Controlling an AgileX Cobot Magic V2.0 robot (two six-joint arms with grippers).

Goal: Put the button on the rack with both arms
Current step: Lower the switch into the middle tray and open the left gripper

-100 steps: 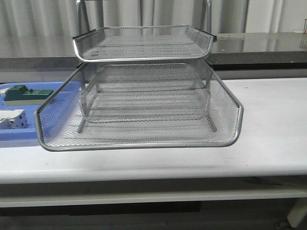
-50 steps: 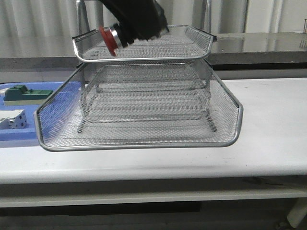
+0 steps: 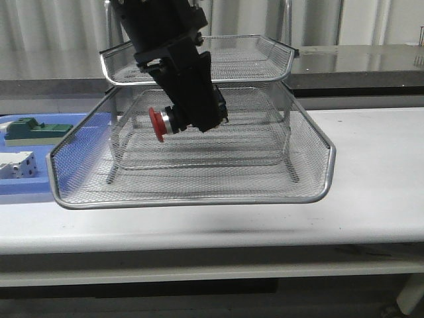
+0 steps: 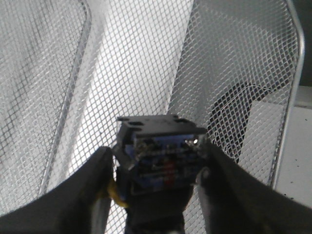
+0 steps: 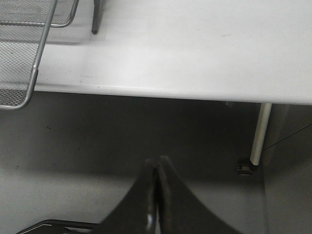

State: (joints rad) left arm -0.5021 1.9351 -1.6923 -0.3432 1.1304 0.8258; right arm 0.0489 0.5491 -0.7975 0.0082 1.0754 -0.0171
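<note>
The rack [image 3: 192, 197] is a silver wire-mesh stand in the middle of the white table, with its middle tray pulled out toward me. My left gripper [image 3: 197, 114] reaches down from above and is shut on the button [image 3: 159, 124]. The red head points left and hangs over the pulled-out tray, below the top tray. In the left wrist view the button's black-blue body [image 4: 161, 146] sits between the fingers of the left gripper [image 4: 157, 157], over the rack's mesh [image 4: 234, 63]. My right gripper [image 5: 157, 163] is shut and empty, high up and out past the table's front edge, with a corner of the rack [image 5: 30, 83] in view.
A flat blue tray [image 3: 30, 189] lies left of the rack with a green block [image 3: 36, 130] and white blocks [image 3: 16, 164] on it. The white table [image 3: 377, 172] runs to the right of the rack. A table leg [image 5: 258, 136] stands near the right gripper.
The left arm came into view from above holding the button. It has gone down from the top tray's level to just over the pulled-out middle tray.
</note>
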